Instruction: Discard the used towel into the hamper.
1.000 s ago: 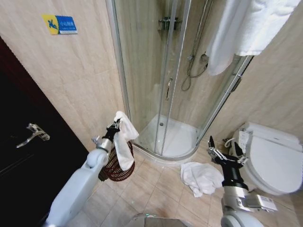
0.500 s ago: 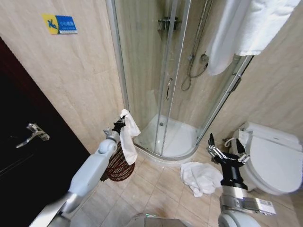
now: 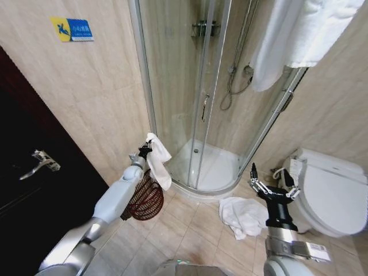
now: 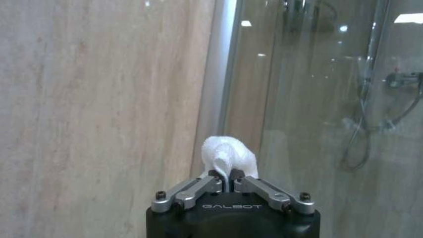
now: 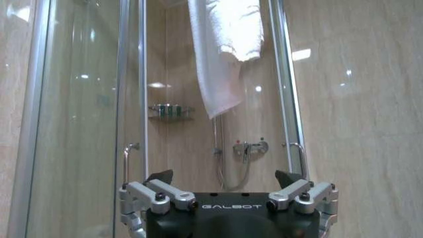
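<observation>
The left gripper [image 3: 146, 150] is clamped on a white towel [image 3: 159, 165], pinching one bunched end between closed fingers; the left wrist view shows the tuft of cloth [image 4: 228, 156] poking out past the shut fingertips. In the head view the towel hangs as a long strip, its long axis running down and slightly toward 4 o'clock from the grip, with the free end a little below the hamper's rim. The hamper [image 3: 147, 201] stands on the tiled floor against the wall, beside the shower door [image 3: 190, 103], and lies at about 6 o'clock from the fingers, close below them. The towel's tail drapes at the hamper's 1 o'clock edge rather than over the middle of its mouth, so by my judgement the drop turns on bringing the grip a little toward 7 o'clock before letting go, or the cloth may slide down the outside. The right gripper [image 3: 270, 185] waits with fingers spread wide, well apart at 3 o'clock near the toilet [image 3: 333, 195], above a second towel [image 3: 244, 215] heaped on the floor. The left arm is plainly the nearer one.
</observation>
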